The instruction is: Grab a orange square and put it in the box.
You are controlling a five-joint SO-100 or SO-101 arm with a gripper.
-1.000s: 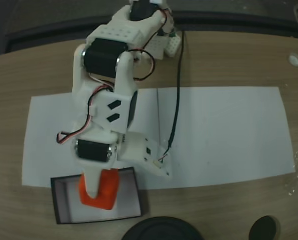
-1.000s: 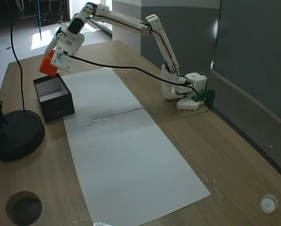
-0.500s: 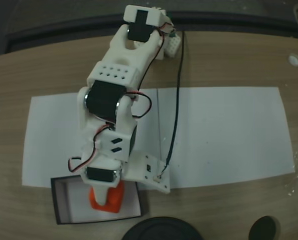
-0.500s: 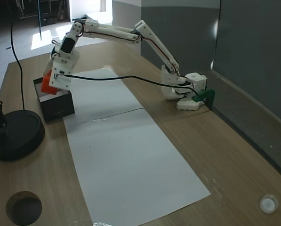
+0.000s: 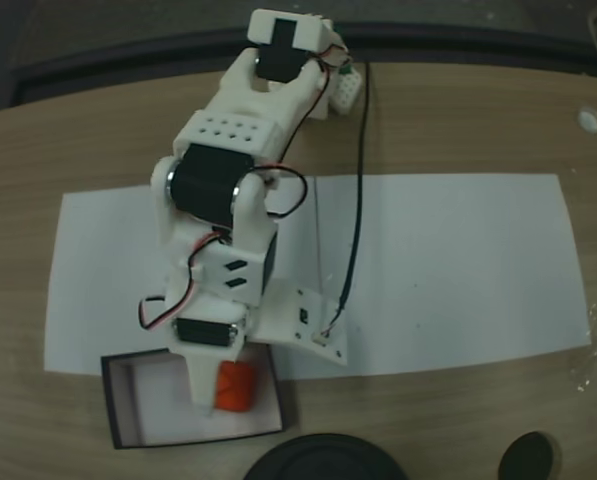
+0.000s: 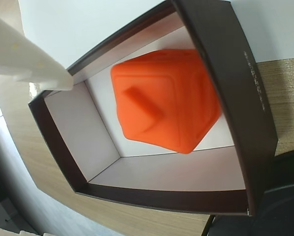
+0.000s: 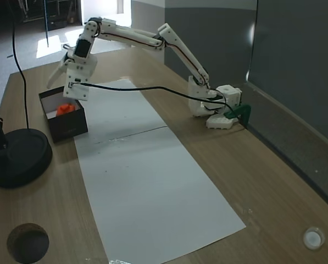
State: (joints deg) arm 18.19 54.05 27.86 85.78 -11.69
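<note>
Underneath, wooden table [image 7: 273,181], white paper [image 7: 147,181]

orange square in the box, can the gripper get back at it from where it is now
Probably yes. The orange square lies loose on the floor of the box, open on top. The gripper hangs just above it with its jaws apart, and nothing sits between them.

Daylight is streaming in from a far doorway in a fixed view; the wrist view is looking sharp, the top-down view soft and dim.
</note>
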